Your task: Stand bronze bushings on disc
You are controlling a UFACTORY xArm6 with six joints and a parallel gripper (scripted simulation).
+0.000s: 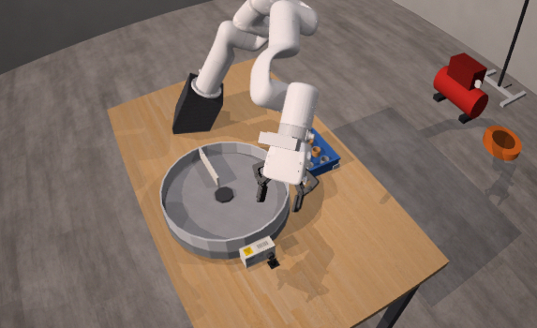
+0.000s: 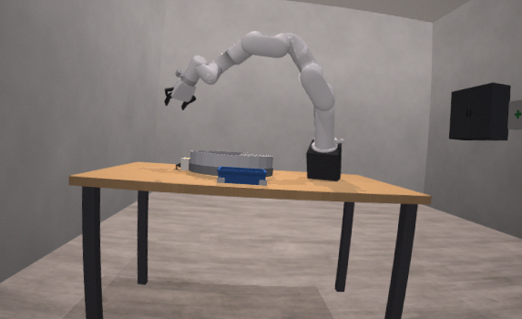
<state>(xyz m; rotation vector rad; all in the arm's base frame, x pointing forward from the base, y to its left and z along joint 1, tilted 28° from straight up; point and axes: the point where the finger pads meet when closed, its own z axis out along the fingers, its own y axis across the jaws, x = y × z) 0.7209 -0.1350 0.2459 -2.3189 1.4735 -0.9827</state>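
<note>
two bushings showing: a bronze bushing and a steel bushing are the only ones i can make out from the top view, both down in the crate. my wrist hides the rest of it.
crate: blue crate on the table, just beside the turntable's rim on the far-right side from the top. from the exterior view it sits in front of the turntable.
my gripper: gripper spread all the way, nothing in it. hanging high above the table, pointing down, fingers dark against the grey.
where i am over stuff: top view has one finger over the disc and the other outside the rim, so i'm roughly straddling the wall on the crate side. exterior view shows me way up in the air, well apart from everything.
disc: grey disc has no bushings standing on it. a pale upright vane sticks up on the far-left part.
hub: dark octagon hub in the middle.
turntable wall: grey ring wall all around.
control box: little white box with a yellow label, touching the wall on the near side.
table: wooden table, black legs.
my base: black pedestal at the middle of the table's far end.
floor junk: red compressor and an orange bucket off to the right, well apart from the table.
</note>
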